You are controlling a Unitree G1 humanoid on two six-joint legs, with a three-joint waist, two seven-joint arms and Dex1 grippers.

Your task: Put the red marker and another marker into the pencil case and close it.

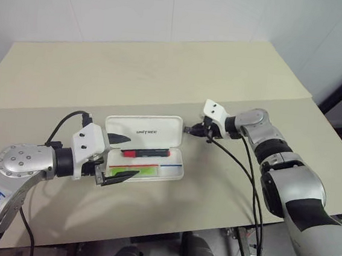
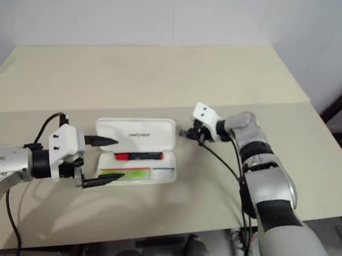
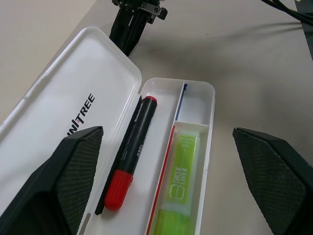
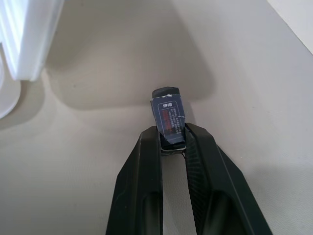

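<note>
Pinching a small dark grey block with a printed label (image 4: 167, 116), the jaws of the right gripper (image 1: 190, 130) are clenched on it just beside the right end of the pencil case, a flat white hard-plastic hinged case with small black lettering (image 1: 148, 133), which lies open on the beige surface (image 1: 164, 73). The jaws of the left gripper (image 1: 121, 158) are spread wide and hold nothing; they hover at the left end of the case, one finger above the lid and one near the front wall.

Inside the tray, the red marker, a slim pen with red ends and a black labelled middle (image 3: 130, 154), lies in the compartment next to the hinge. The other marker, a stubby lime-green highlighter (image 3: 180, 181), lies in the front compartment.

Both markers seem to be already in place, so only the closing is judged to remain. The block could be dropped into the tray or knock the lid if the right arm swings left. The lid could be pushed instead of folded, so that the light case slides on the surface. A marker lying high could stop the lid from snapping.

The lower end of the highlighter is cut off in the left wrist view, and the text on the block cannot be read. What the block is cannot be told.
</note>
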